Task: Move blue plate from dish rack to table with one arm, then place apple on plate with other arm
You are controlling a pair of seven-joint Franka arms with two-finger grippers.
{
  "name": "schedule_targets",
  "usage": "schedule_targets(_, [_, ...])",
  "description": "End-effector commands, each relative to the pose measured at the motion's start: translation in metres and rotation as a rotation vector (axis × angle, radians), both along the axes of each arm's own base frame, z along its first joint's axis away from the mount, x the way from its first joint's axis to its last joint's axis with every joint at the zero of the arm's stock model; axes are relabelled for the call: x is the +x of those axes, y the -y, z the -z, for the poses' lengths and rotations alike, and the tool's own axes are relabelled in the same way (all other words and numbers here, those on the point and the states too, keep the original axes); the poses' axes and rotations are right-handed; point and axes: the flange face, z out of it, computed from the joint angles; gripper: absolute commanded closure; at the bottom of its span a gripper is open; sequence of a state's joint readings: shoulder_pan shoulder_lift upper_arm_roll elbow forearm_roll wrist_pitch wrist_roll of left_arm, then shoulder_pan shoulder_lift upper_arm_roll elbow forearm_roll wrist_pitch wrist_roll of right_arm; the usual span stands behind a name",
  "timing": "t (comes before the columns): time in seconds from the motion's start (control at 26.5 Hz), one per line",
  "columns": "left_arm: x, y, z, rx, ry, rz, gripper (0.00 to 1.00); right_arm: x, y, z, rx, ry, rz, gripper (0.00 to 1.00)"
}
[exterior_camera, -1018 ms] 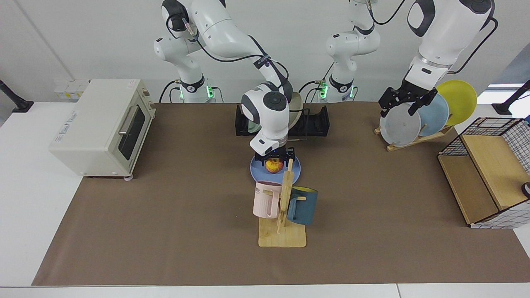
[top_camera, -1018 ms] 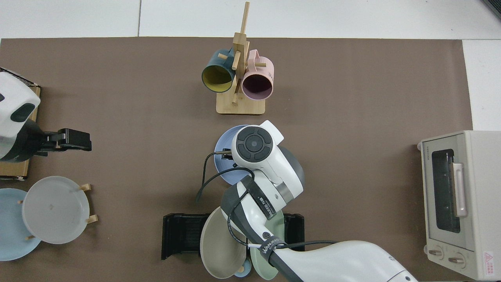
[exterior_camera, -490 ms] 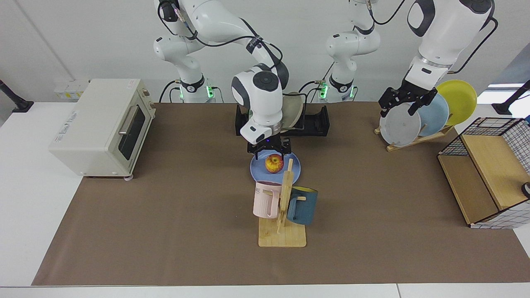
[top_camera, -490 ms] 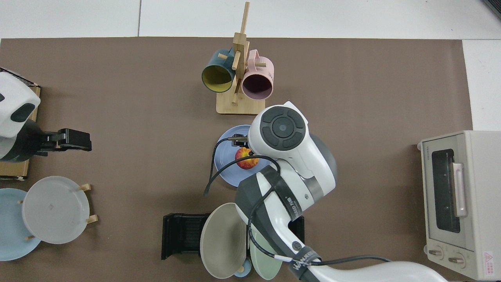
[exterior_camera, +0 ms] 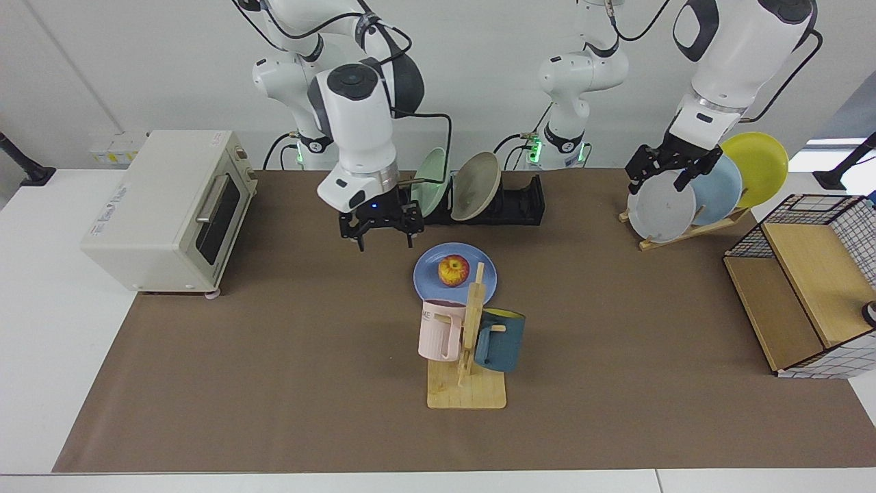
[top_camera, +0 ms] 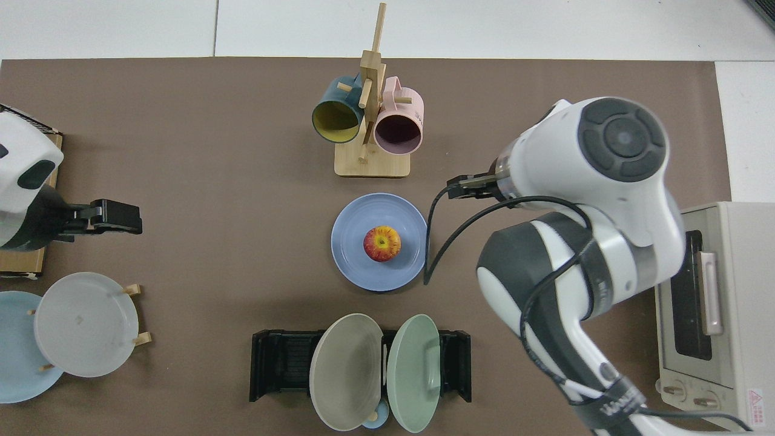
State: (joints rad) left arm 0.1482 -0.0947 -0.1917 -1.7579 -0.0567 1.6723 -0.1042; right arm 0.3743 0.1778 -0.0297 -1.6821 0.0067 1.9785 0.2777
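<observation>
— Brown-matted table [exterior_camera: 274, 411], white wall behind. Finished, or more to do?

— Looks finished on both counts. Can see the blue plate [top_camera: 354, 242] lying flat near the middle of the table, out of the dish rack [exterior_camera: 523, 202] and just in front of it. Rack set along the edge by the arm bases, holding only a beige and a green plate. Can see the apple [top_camera: 382, 243] resting at the plate's centre, touched by nothing.

— And the grippers?

— Found the right gripper [exterior_camera: 385, 239] raised off the mat, beside the plate toward the toaster oven [exterior_camera: 164, 205] end, spread wide and carrying nothing. Found the left gripper [exterior_camera: 660, 179] waiting above the mat in front of the wooden plate stand [exterior_camera: 712, 222] near the opposite end, likewise spread and empty.

— Anything left?

— Probably only parking the right arm. Nothing more owed to plate or apple, judging by the layout.

— Any writing?

— Little. Can read "ME" on the pink mug [exterior_camera: 438, 332] hung on the mug tree [exterior_camera: 465, 394], with the rest of the word hidden. Can make out "WAN" opening a word on the cable strap [top_camera: 611, 402] from above; unsure of the remainder. Noticed a sticker on the oven's top and a small red warning label at its corner, both too small to read.
</observation>
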Motion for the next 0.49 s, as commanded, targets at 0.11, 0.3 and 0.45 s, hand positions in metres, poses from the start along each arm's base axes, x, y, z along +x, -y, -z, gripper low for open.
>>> schedule_targets(0.11, [-0.005,0.001,0.002,0.021,-0.008,0.007,0.00,0.018,0.109,-0.008,-0.025,0.002,-0.038,0.00])
schedule_targets(0.3, [-0.005,0.001,0.002,0.021,-0.005,0.007,0.00,0.026,0.172,-0.006,-0.040,0.004,-0.103,0.00])
schedule_targets(0.45, [-0.005,0.001,0.002,0.021,-0.005,0.007,0.00,0.026,0.204,-0.011,-0.047,0.008,-0.059,0.00])
